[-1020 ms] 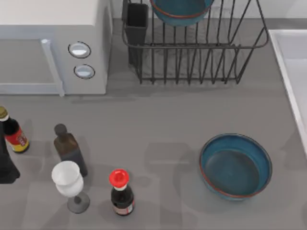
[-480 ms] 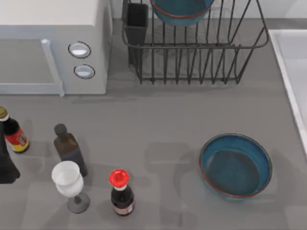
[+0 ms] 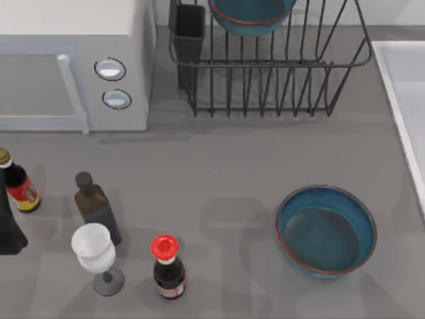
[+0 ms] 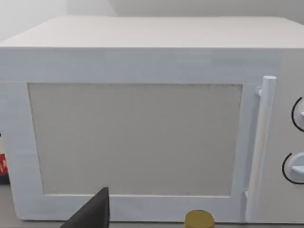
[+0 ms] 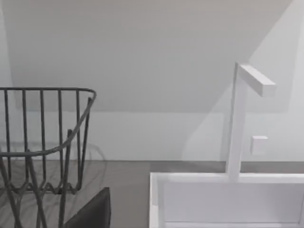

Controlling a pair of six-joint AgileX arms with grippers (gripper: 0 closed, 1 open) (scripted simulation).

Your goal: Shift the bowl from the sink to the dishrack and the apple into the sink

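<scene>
Left gripper [image 3: 8, 232] parked well apart from bowl [image 3: 326, 230]

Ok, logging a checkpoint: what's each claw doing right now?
Left claw: cannot be told.
Right claw: cannot be told.

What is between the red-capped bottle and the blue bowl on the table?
Nothing: in the top view, bare grey tabletop lies between the red-capped bottle and the bowl.

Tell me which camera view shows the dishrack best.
The top view: the dishrack spans the table's back edge, with its cutlery cup and a bowl inside. The right wrist view catches one end of its bars; the left wrist view faces the microwave.
</scene>
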